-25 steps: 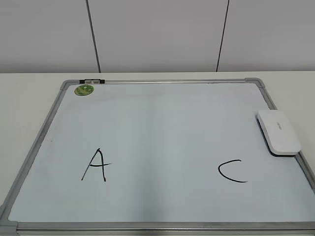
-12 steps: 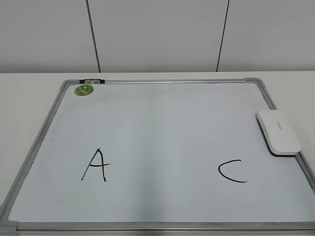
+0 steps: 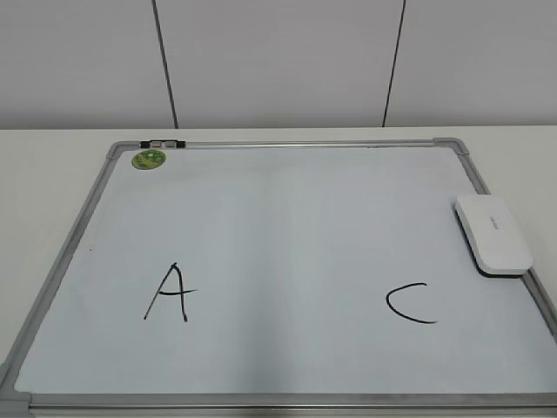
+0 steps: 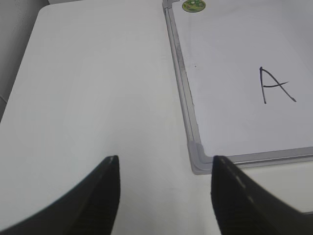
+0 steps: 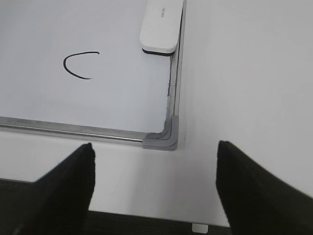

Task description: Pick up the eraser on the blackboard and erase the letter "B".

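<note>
The blackboard [image 3: 287, 218] is a white board with a silver frame lying flat on the table. It bears a black "A" [image 3: 167, 293] and a black "C" [image 3: 409, 303]. No letter "B" shows between them; that stretch is blank. The white eraser [image 3: 493, 234] lies on the board's right edge and also shows in the right wrist view [image 5: 162, 25]. Neither gripper is in the exterior view. My left gripper [image 4: 164, 164] is open and empty over the table, left of the board's near left corner [image 4: 198, 156]. My right gripper [image 5: 154, 149] is open and empty below the near right corner [image 5: 166, 134].
A small green round magnet [image 3: 149, 159] sits at the board's far left corner. A black clip [image 3: 163, 142] is on the far frame. White table [image 4: 98, 88] lies around the board, its front edge under the right gripper. A panelled wall stands behind.
</note>
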Controlling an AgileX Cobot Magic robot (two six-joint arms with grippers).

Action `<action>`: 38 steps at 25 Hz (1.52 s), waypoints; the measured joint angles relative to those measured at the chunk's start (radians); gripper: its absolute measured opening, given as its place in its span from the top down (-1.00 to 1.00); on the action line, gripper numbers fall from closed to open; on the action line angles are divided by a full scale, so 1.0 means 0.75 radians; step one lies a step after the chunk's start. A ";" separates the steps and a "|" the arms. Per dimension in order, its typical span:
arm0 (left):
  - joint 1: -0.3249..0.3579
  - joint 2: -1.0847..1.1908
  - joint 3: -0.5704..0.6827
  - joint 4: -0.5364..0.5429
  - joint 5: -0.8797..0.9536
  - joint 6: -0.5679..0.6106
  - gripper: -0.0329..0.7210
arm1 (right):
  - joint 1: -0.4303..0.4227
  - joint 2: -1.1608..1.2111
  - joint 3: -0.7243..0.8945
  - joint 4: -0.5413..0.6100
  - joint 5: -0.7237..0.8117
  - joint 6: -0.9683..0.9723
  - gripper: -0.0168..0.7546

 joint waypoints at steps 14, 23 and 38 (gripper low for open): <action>0.088 -0.072 0.000 0.000 -0.002 0.000 -0.22 | -0.044 -0.145 0.000 0.000 -0.002 0.000 -0.58; 0.090 -0.072 0.000 0.000 -0.002 0.000 -0.22 | -0.053 -0.214 0.000 0.000 -0.002 0.000 -0.58; 0.090 -0.072 0.000 0.000 -0.002 0.000 -0.22 | -0.053 -0.214 0.000 0.000 -0.002 0.000 -0.58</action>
